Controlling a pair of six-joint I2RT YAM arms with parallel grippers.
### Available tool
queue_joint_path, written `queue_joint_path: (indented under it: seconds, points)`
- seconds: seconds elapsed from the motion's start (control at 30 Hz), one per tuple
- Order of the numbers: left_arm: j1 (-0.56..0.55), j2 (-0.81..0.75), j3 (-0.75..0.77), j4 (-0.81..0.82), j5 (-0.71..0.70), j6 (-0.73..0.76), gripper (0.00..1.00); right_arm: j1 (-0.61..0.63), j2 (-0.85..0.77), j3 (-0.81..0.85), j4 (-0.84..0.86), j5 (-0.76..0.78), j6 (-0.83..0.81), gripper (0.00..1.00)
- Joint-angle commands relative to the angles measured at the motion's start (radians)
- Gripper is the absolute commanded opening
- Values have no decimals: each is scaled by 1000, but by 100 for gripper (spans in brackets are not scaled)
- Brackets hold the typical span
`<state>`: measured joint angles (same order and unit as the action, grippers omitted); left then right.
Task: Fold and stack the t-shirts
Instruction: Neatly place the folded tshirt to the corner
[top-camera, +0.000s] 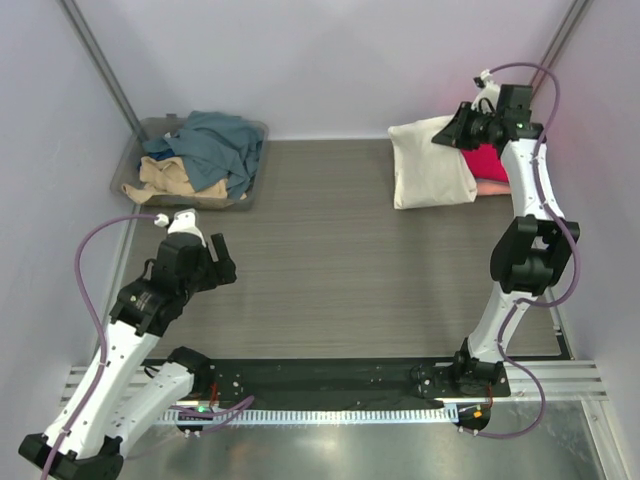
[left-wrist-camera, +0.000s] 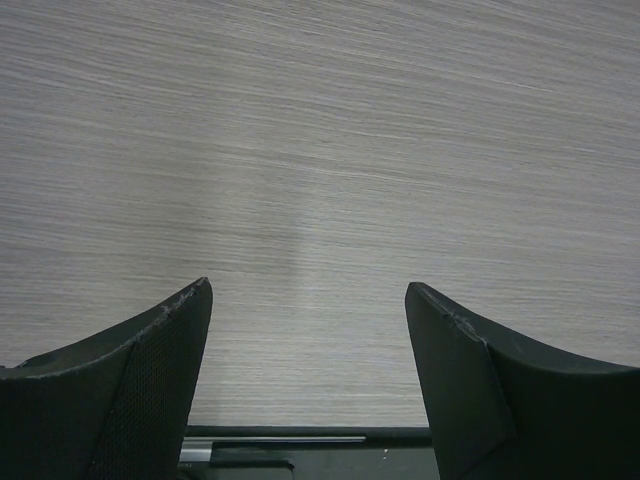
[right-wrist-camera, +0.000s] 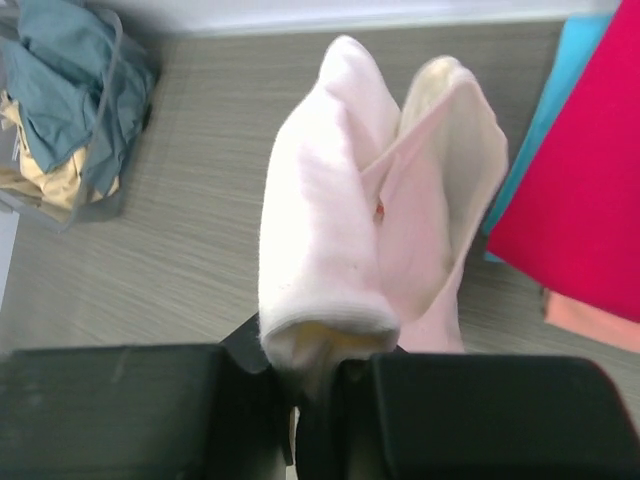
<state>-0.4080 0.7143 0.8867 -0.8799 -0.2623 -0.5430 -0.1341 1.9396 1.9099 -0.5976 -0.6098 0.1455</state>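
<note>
right gripper (right-wrist-camera: 320, 372): jaws clamped on a rolled edge of the folded cream t-shirt (right-wrist-camera: 345, 210), at the far right of the table (top-camera: 330, 250). just right of it is a stack, with a magenta shirt (right-wrist-camera: 585, 170) over a teal shirt (right-wrist-camera: 560, 85) and a salmon shirt (right-wrist-camera: 590, 320). the step likely calls for lifting the cream bundle clear, squaring it above the stack, lowering it flat, then letting go. left gripper (left-wrist-camera: 308, 300): jaws apart above the tabletop, near left. a bin (top-camera: 262, 140) at far left holds a slate-blue shirt (top-camera: 215, 140) and a tan shirt (top-camera: 170, 180).
</note>
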Motion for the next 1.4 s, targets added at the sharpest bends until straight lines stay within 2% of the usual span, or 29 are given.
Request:
queue_joint_path:
  seconds: [0.0,0.1,0.3,0.63,0.9,1.1,1.37]
  points:
    - [3,10,8,27,-28,-5,79,-19,-50,179,-71,-11,-53,1]
    - [3,11,8,27,-29,-6,79,-45,-16,314,-137,-27,-73,1]
    - [3,17,6,29,-28,-5,78,-91,10,452,-157,-79,-73,1]
    - [3,42,8,28,-23,-2,78,-150,71,544,-159,-194,-72,1]
    - [3,66,11,25,-20,0,77,-183,169,592,-159,-214,-89,1]
    - [3,73,9,25,-29,-2,77,-194,280,676,-143,-176,-113,1]
    - [3,117,12,22,-26,2,76,-243,392,699,-58,-123,-107,1]
